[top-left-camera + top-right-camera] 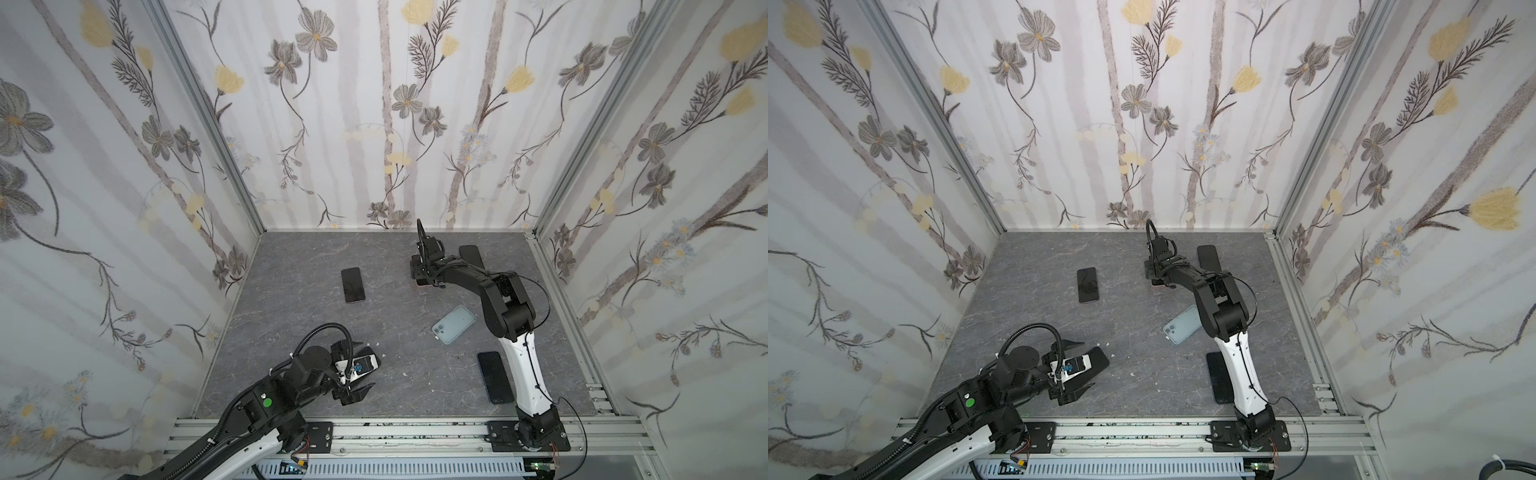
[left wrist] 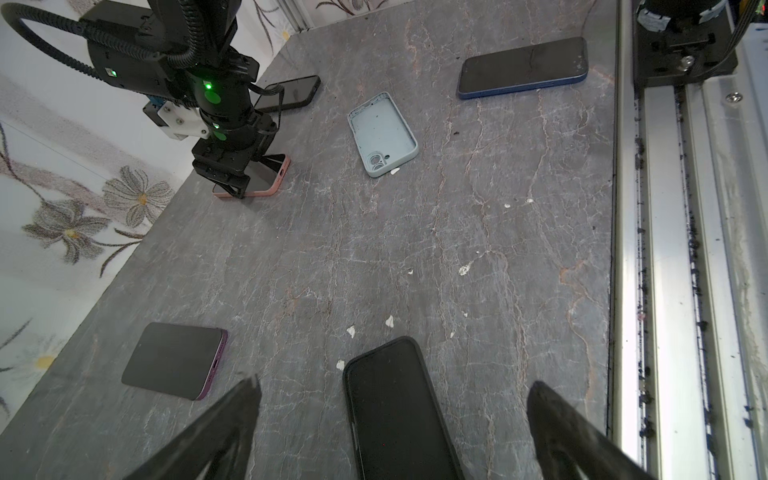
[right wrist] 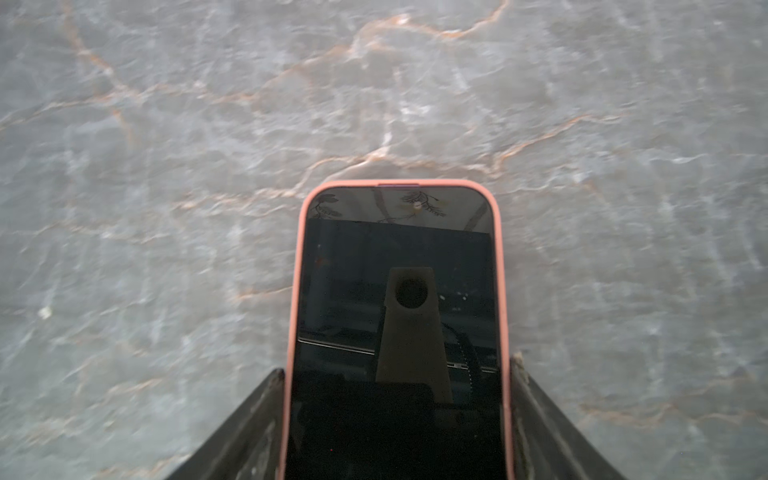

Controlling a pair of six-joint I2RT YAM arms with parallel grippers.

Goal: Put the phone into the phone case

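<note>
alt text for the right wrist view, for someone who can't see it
A pink-cased phone, screen dark, lies face up on the grey marbled table, with the right gripper closed on its two long edges. The end of the phone nearest the camera is cut off by the frame.

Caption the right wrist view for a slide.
Right gripper clasps a pink-cased phone by its long edges over the grey marbled table.

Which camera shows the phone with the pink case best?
The right wrist view: the pink-cased phone looms large, screen up, in the right hand. The left wrist view shows it small, partly under that hand. In both top views the right arm hides it.
</note>
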